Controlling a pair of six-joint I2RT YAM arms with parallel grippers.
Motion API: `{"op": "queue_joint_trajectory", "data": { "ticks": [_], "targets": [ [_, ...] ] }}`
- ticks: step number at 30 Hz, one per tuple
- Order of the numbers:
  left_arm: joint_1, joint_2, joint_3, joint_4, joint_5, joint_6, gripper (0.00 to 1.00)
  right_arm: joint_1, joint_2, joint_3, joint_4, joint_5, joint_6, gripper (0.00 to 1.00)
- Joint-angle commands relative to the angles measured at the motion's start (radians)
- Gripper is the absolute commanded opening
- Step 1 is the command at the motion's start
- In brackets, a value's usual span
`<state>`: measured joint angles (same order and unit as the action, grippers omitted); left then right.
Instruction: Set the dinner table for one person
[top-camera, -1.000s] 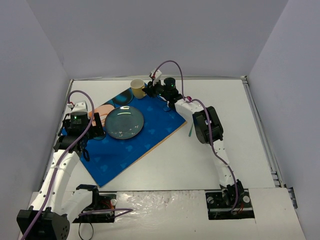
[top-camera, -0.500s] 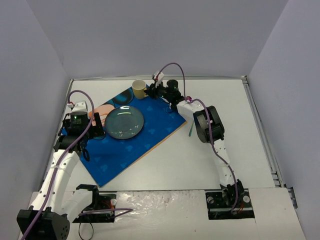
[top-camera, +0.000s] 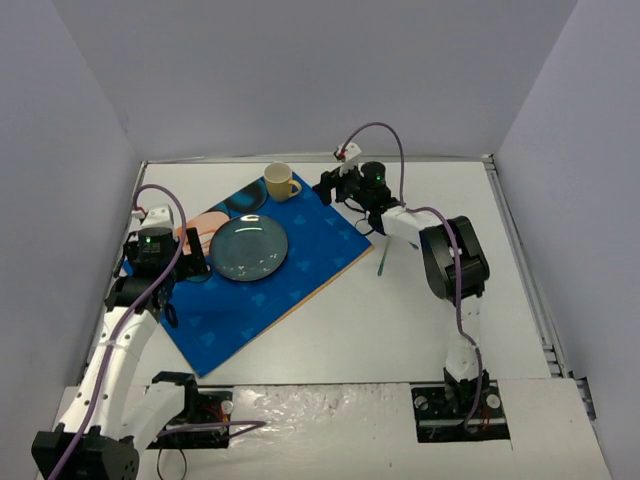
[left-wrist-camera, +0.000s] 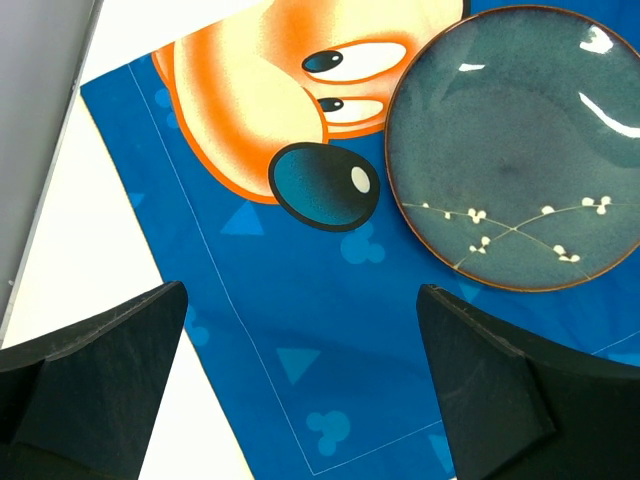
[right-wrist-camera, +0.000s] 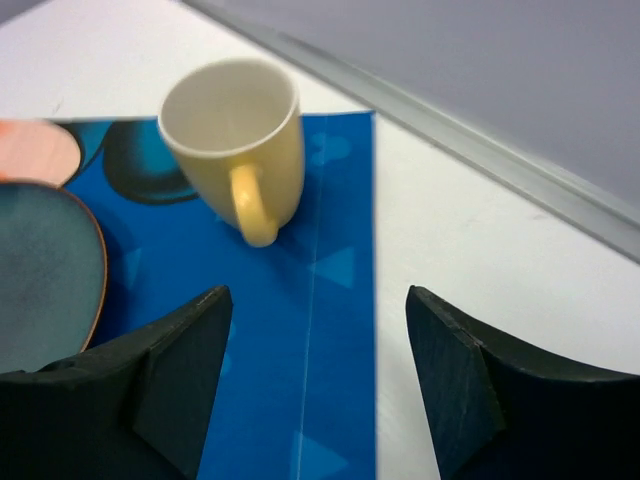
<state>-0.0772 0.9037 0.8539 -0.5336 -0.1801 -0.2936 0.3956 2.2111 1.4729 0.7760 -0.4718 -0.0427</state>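
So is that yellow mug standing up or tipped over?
Upright. The mug sits base-down on the blue placemat, open mouth up, empty inside.

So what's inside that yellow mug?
Nothing visible: in the right wrist view the mug looks empty, its inner wall pale and bare. The near inner wall and part of the bottom are hidden behind its own rim.

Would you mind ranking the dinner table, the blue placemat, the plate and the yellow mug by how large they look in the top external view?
Largest to smallest:
1. dinner table
2. blue placemat
3. plate
4. yellow mug
Each step down is plain; no two look alike in size.
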Motion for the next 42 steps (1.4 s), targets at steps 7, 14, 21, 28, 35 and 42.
{"op": "queue_joint_trajectory", "data": {
  "ticks": [7, 14, 21, 28, 35, 42],
  "targets": [
    [0.001, -0.053, 0.036, 0.025, 0.025, 0.007, 0.97, -0.068, -0.5, -0.198, -0.437, 0.592, 0.176, 0.7],
    [-0.007, -0.073, 0.037, 0.02, 0.043, 0.007, 0.97, -0.136, -0.575, -0.289, -0.602, 0.634, 0.231, 0.69],
    [-0.013, -0.074, 0.038, 0.018, 0.047, 0.008, 0.97, -0.171, -0.579, -0.345, -0.652, 0.564, 0.279, 0.65],
    [-0.015, -0.068, 0.04, 0.015, 0.053, 0.008, 0.97, -0.13, -0.513, -0.382, -0.65, 0.559, 0.299, 0.62],
    [-0.015, -0.068, 0.042, 0.011, 0.044, 0.008, 0.97, -0.093, -0.403, -0.357, -0.643, 0.601, 0.324, 0.56],
    [-0.015, -0.066, 0.04, 0.01, 0.042, 0.008, 0.97, -0.09, -0.363, -0.355, -0.631, 0.639, 0.347, 0.44]
  ]
}}
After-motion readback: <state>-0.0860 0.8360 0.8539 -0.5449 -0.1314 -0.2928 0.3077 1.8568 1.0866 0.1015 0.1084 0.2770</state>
